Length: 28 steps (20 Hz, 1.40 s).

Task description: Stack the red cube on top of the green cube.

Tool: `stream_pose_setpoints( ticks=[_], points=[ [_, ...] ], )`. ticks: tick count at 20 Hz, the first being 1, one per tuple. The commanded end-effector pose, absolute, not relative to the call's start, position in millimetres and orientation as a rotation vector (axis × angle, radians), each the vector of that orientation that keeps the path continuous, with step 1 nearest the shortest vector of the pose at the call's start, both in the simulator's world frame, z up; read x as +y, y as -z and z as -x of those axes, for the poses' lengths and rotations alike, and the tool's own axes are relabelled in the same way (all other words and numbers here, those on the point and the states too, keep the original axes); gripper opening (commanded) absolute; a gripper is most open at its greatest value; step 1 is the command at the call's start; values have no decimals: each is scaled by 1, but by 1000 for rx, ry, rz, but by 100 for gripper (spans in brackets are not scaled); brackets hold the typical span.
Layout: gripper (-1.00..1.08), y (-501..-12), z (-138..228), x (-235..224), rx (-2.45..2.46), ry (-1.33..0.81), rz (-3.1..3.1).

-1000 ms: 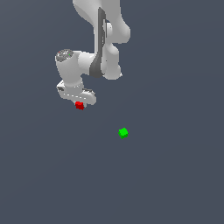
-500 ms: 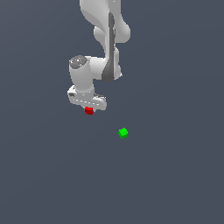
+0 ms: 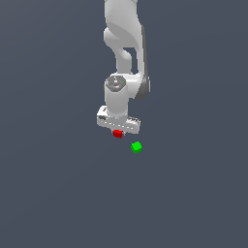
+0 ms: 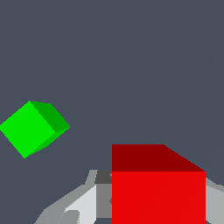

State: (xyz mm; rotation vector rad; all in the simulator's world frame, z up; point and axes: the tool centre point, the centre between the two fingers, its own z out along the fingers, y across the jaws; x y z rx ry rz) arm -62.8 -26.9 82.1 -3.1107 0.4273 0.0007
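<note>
My white gripper (image 3: 117, 133) is shut on the red cube (image 3: 117, 133) and holds it in the air under the hand. The green cube (image 3: 136, 147) lies on the dark grey floor, a little to the exterior view's right of the red cube and lower in that picture. In the wrist view the red cube (image 4: 158, 188) fills the space between the grey fingers (image 4: 83, 205), and the green cube (image 4: 33, 127) lies off to one side, apart from it. The fingertips are hidden by the red cube.
The white arm (image 3: 125, 53) rises above the gripper toward the top of the exterior view. The flat dark grey floor (image 3: 58, 193) lies all around the cubes.
My gripper has carried the red cube toward the exterior view's right, from well away from the green cube to close beside it. The green cube has not moved.
</note>
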Motion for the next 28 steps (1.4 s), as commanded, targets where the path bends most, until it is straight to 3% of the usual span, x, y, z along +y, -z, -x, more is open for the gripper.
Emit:
stream_pose_setpoints(
  ticks=[1,9,18,19,28],
  points=[
    [-100,-77,49,-2,429,1,3110],
    [-100,-65,19,49,429,0,3112],
    [-100,-62,8,65,429,0,3112],
    [100,-62,8,65,429,0,3112],
    [100,-62,8,65,429,0,3112]
  ],
)
